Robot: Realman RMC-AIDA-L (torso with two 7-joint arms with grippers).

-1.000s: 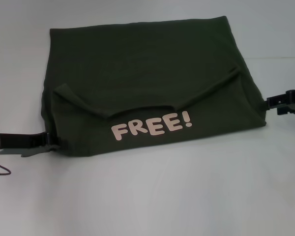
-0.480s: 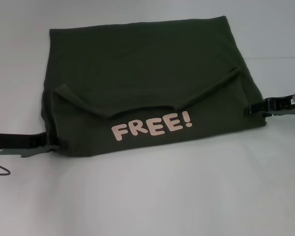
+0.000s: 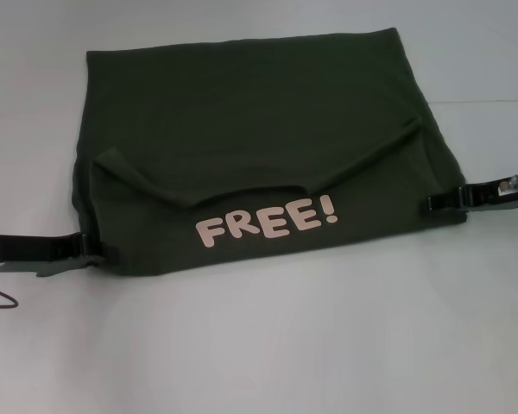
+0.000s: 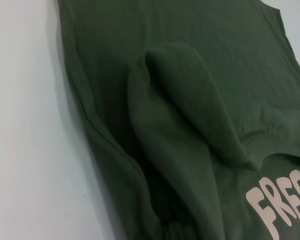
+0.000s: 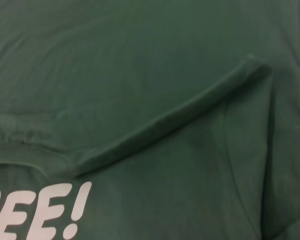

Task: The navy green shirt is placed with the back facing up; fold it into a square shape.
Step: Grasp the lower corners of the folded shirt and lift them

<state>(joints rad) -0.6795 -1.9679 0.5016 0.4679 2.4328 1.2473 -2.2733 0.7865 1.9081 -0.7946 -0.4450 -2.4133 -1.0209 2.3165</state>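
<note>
The navy green shirt (image 3: 259, 129) lies on the white table, its near part folded back so the pale "FREE!" lettering (image 3: 268, 221) faces up. My left gripper (image 3: 95, 251) is at the shirt's near left corner, its tips shut on the cloth edge. My right gripper (image 3: 436, 203) reaches in from the right and overlaps the shirt's near right edge. The left wrist view shows a folded sleeve (image 4: 190, 120) lying on the shirt. A raised fold ridge (image 5: 180, 115) above the lettering fills the right wrist view.
The white table (image 3: 268, 345) surrounds the shirt on all sides. A thin dark cable (image 3: 0, 302) hangs by my left arm at the left edge.
My right gripper has moved left and slightly down, from just outside the shirt's right edge to over its near right corner. The left gripper and the shirt have not moved.
</note>
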